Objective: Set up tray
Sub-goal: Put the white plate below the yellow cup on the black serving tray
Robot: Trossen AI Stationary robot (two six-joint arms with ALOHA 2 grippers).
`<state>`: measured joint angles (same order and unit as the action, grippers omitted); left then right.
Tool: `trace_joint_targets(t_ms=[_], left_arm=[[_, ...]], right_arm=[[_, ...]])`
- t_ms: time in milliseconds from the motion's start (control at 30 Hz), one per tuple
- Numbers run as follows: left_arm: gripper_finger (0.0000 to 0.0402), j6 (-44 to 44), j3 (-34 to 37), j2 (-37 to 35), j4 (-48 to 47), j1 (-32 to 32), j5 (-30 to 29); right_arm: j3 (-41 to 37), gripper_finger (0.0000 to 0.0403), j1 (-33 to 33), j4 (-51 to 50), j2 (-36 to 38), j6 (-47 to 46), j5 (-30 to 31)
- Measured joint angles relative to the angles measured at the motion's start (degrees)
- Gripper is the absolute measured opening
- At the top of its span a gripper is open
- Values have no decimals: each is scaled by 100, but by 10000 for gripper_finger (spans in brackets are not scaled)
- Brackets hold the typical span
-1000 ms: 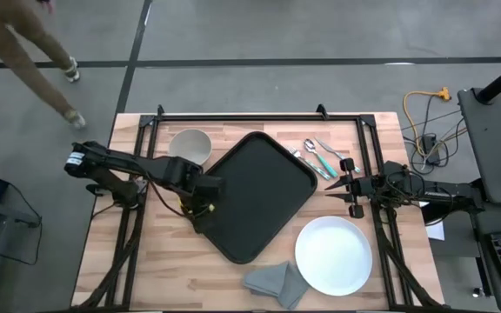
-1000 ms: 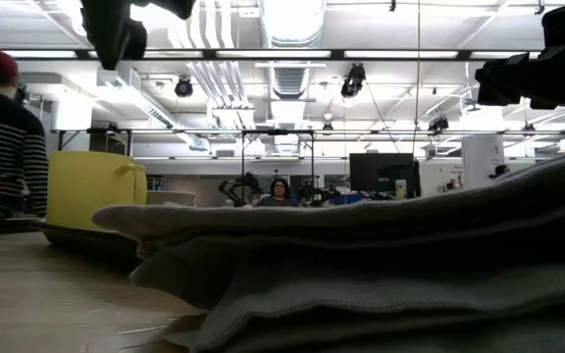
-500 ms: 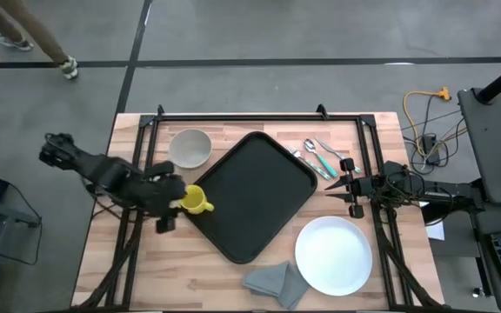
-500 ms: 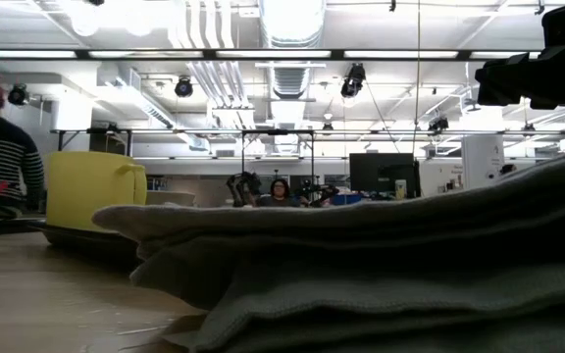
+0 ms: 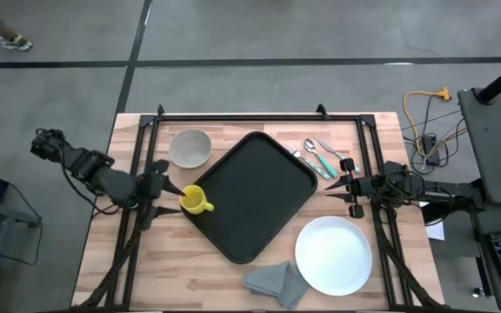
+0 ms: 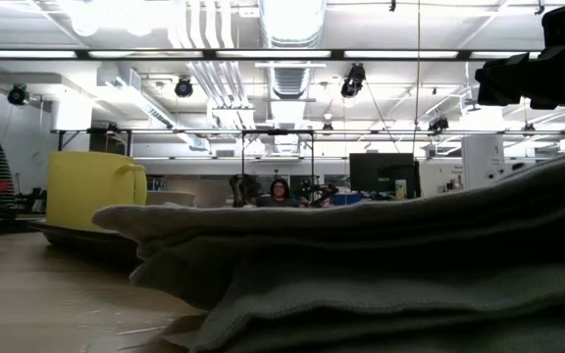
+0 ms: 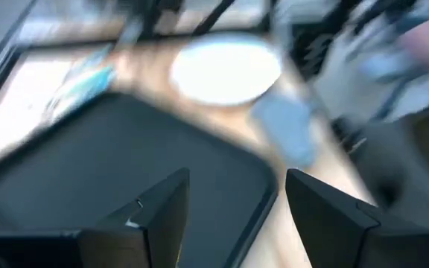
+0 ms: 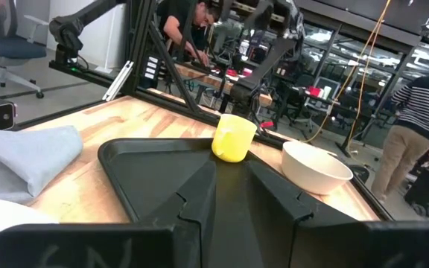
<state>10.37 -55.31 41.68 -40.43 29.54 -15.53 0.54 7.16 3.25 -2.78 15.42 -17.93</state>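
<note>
High view: camera overhead, facing straight down, far enough to take in the whole table (image 5: 103, 261) and both arms.

Low view: camera at tabletop height, facing level across the table into the room. It sits very close behind the grey cloth (image 6: 390, 265), which fills most of its lower picture.

Left wrist view: looks forward past that arm's 2 fingers (image 7: 162, 208), down across the tray (image 7: 110, 164) toward the white plate (image 7: 226, 71).

Right wrist view: looks low across the tray from the opposite side toward the yellow mug (image 8: 233, 138).

Shared: the tray shows in the high view and both wrist views; the mug in the high, low and right wrist views.
</note>
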Motion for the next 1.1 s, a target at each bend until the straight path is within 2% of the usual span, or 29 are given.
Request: trace_joint_targets(t_ms=[100,300,467,667,833,1100], left_arm=[[208,-424,748,-535,954,4,293],[208,-718,2045,-1328,2046,-95,239],[208,-1028,2856,-1972,2765,-124,351],[208,-1154,3462,-2718,2911,-138,420],[208,-1257,3691,-3293,2929,-138,501],[208,-1257,4120,-3788,3037,-142,896]], right_arm=[[0,68,0,0,-1,2,-2],[0,68,0,2,1,0,-2],[0,68,0,1,0,0,-1],[0,68,0,2,1,0,-2],[2,68,0,2,1,0,0],[0,68,0,2,1,8,-2]])
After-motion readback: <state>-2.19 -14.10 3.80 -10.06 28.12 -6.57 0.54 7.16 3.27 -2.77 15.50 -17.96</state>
